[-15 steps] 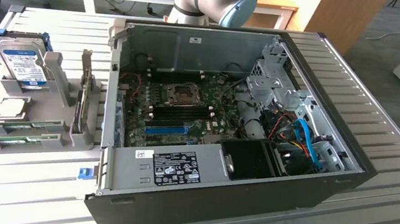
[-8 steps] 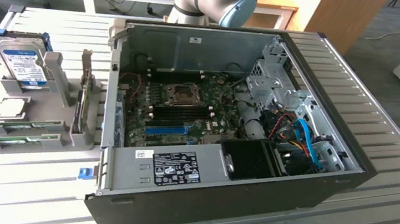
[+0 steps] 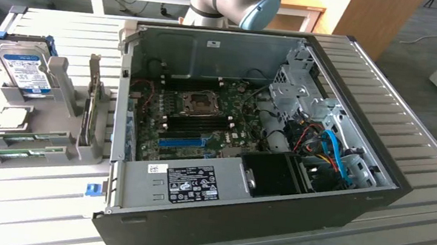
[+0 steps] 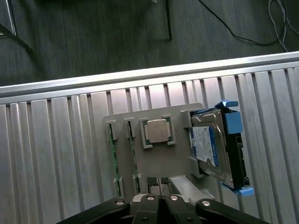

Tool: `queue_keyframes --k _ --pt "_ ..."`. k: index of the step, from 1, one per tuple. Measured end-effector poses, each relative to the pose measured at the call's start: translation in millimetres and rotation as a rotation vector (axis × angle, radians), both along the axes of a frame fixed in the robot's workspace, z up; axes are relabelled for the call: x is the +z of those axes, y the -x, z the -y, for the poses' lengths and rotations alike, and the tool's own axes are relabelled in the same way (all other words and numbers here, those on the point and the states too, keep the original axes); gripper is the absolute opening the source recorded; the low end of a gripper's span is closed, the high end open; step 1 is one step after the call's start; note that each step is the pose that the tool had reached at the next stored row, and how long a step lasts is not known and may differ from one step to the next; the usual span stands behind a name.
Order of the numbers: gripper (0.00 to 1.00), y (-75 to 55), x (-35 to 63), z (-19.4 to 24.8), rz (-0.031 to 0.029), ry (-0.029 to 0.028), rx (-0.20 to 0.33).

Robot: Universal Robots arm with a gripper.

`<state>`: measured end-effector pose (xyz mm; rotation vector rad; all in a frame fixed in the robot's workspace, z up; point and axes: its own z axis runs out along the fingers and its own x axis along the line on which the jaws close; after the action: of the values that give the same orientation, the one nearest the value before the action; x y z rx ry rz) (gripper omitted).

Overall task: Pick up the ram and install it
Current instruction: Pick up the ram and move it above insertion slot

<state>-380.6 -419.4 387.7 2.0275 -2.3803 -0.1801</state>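
The ram (image 4: 132,156) (1 of 2 green sticks side by side) is standing on edge in a grey holder (image 4: 159,161) on the table (image 4: 46,154), near a blue-labelled hard drive (image 4: 205,147). The fingers (image 4: 148,211) are hovering over the holder's edge, closed together and gripping nothing.

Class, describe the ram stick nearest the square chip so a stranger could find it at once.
On the slatted table, beside the open case, sits a grey holder. Two thin green sticks stand on edge in it; the ram stick wanted is the one beside the silver chip, not the outer stick.
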Motion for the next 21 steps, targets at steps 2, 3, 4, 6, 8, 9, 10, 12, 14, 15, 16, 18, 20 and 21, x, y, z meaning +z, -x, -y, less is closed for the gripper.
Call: queue_keyframes --k 2,3,4,6,8,9,10,12,14,15,16,18,20,21 --pt "0.11 0.0 0.0 0.0 0.0000 -0.0016 0.029" --pt "0.11 0.0 0.0 0.0 0.0000 -0.0021 0.042" --pt "0.11 0.0 0.0 0.0 0.0000 -0.0026 0.056" --pt "0.11 0.0 0.0 0.0 0.0000 -0.0036 0.083" --pt "0.11 0.0 0.0 0.0 -0.0001 -0.0048 0.112" --pt "0.11 0.0 0.0 0.0 -0.0001 -0.0055 0.126" --pt "0.11 0.0 0.0 0.0 -0.0001 -0.0062 0.138" --pt "0.11 0.0 0.0 0.0 0.0000 -0.0085 0.156" --pt "0.11 0.0 0.0 0.0 0.0001 -0.0093 0.158" --pt "0.11 0.0 0.0 0.0 0.0001 -0.0095 0.158" --pt "0.11 0.0 0.0 0.0 0.0001 -0.0094 0.158" --pt "0.11 0.0 0.0 0.0 0.0001 -0.0094 0.158" --pt "0.11 0.0 0.0 0.0 0.0001 -0.0094 0.158" --pt "0.11 0.0 0.0 0.0 0.0001 -0.0094 0.158"
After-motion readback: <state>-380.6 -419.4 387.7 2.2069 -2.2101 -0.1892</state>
